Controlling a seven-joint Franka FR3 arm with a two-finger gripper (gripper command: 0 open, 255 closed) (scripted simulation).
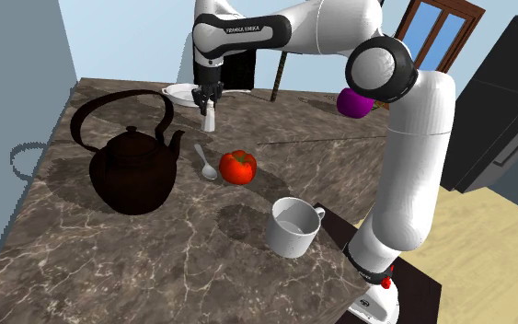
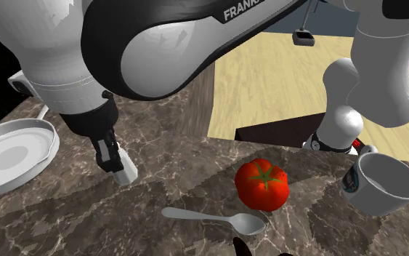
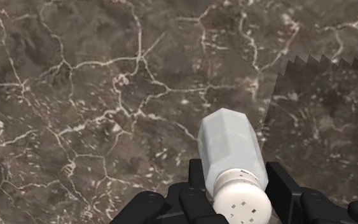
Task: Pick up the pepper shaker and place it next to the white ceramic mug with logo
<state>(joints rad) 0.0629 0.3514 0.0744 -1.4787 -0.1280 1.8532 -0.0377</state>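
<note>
Marbled brown counter (image 1: 109, 267) is seen beneath the jaws, which are closed on a pale shaker (image 3: 231, 149) near a white pan (image 1: 179, 92). Farther out, a spoon (image 1: 205, 164), a tomato (image 1: 238, 167) and a dark kettle (image 1: 132, 170) are laid; the mug (image 1: 293, 227) is set well apart.

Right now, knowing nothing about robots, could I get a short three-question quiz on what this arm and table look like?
1. True or false: the fingers are shut on the pepper shaker.
2. What lies on the table between the dark kettle and the tomato? A) a fork B) a spoon C) a knife
3. Which sits closer to the white mug: the tomato or the kettle?

Key: 1 true; 2 B; 3 the tomato.
</note>
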